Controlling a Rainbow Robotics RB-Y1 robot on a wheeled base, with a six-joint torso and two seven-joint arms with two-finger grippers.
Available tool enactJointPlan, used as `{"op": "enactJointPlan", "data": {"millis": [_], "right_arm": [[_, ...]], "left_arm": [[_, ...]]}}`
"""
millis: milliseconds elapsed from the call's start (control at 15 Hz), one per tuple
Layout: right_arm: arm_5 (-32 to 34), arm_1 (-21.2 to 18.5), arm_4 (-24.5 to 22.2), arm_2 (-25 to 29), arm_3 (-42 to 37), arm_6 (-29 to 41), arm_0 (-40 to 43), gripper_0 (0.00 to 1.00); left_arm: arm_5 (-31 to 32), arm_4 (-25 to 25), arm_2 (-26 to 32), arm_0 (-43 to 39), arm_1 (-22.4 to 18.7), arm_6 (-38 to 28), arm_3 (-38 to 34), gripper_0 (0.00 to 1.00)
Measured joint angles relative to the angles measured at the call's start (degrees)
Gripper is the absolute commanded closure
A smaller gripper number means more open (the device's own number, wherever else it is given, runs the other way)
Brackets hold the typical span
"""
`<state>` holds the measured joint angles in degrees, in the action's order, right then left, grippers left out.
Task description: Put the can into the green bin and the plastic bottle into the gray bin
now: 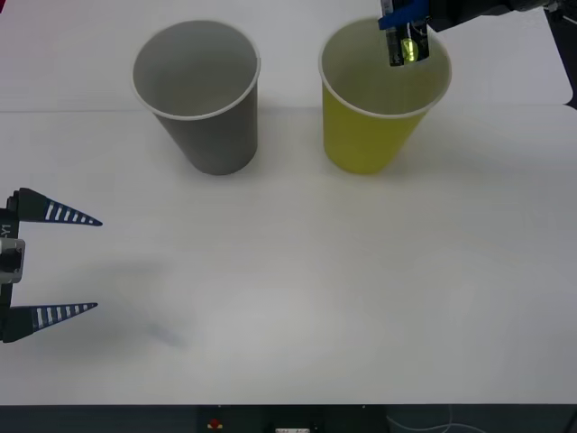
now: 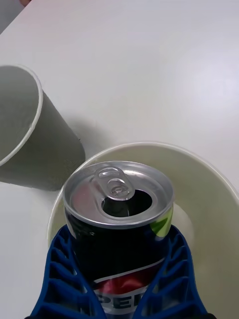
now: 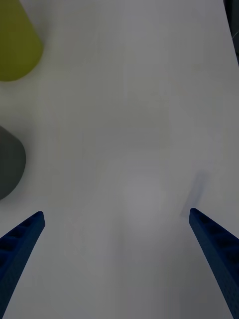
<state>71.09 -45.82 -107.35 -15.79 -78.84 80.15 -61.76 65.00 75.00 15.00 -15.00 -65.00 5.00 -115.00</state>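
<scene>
While clamped in right claw [image 2: 119, 294], can [image 2: 118, 209] hangs upright over green bin [image 1: 370, 135] mouth, lined up for a clean drop. Left claw [image 1: 54, 263] spread apart, idle over worktop [image 1: 315, 298]; gray bin [image 1: 212, 135] beside, empty.

Cut off by the front view's top edge: most of the right gripper [image 1: 403, 20] and its arm. Too small there to read: the label on the can [image 1: 405, 45]. Hidden between blue fingers [image 2: 67, 279] in the right wrist view: the can's [image 2: 119, 219] lower body. Cropped at that frame's side: the gray bin [image 2: 30, 134]. Half-hidden behind the can: the green bin [image 2: 209, 199]. Cropped at the front view's left edge: the left gripper [image 1: 54, 263], fingers spread.
</scene>
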Motion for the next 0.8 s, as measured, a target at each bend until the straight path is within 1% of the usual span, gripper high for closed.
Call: {"op": "enactJointPlan", "data": {"millis": [67,133,200,267,333,533,800], "right_arm": [[-0.4,0.4,-0.3,-0.7,1.1,-0.6,-0.5,0.87],[-0.6,0.8,-0.6,-1.0,1.6,-1.2,-0.7,0.80],[-0.6,0.9,-0.7,-1.0,1.7,-1.8,-0.8,0.61],[-0.6,1.0,-0.7,-1.0,1.7,-2.8,-0.8,0.11],[-0.6,1.0,-0.7,-1.0,1.7,-4.6,-0.8,0.00],[-0.5,1.0,0.6,-1.0,1.7,-7.1,-0.8,0.00],[-0.5,0.0,2.8,-1.0,1.0,-7.5,-0.8,0.00]], "left_arm": [[0.0,0.0,0.0,0.0,0.0,0.0,0.0,0.00],[0.0,0.0,0.0,0.0,0.0,0.0,0.0,0.00],[0.0,0.0,0.0,0.0,0.0,0.0,0.0,0.00],[0.0,0.0,0.0,0.0,0.0,0.0,0.0,0.00],[0.0,0.0,0.0,0.0,0.0,0.0,0.0,0.00],[0.0,0.0,0.0,0.0,0.0,0.0,0.0,0.00],[0.0,0.0,0.0,0.0,0.0,0.0,0.0,0.00]]}}
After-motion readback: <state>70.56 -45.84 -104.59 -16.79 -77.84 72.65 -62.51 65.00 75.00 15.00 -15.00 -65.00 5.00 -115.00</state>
